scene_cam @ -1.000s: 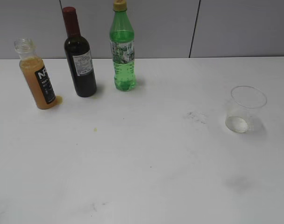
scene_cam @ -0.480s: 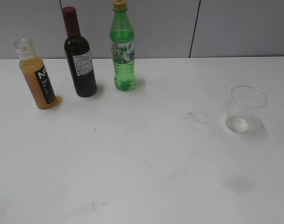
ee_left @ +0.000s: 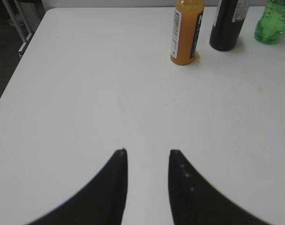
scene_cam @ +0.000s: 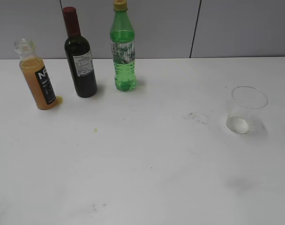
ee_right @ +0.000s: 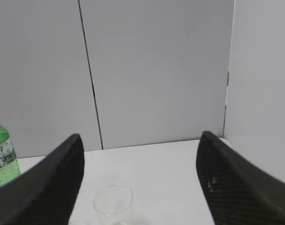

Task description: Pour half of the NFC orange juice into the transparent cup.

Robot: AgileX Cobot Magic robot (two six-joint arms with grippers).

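The NFC orange juice (scene_cam: 37, 79) stands uncapped at the table's far left, full of cloudy orange juice; it also shows in the left wrist view (ee_left: 186, 33). The transparent cup (scene_cam: 245, 110) stands empty at the right and shows in the right wrist view (ee_right: 113, 204). My left gripper (ee_left: 147, 152) is open and empty, well short of the juice bottle. My right gripper (ee_right: 140, 140) is wide open and empty, above and in front of the cup. Neither gripper shows in the exterior view.
A dark wine bottle with a red cap (scene_cam: 79, 58) and a green soda bottle (scene_cam: 123, 49) stand right of the juice. A small orange drip (scene_cam: 95, 130) lies on the white table (scene_cam: 147, 159). A grey wall runs behind.
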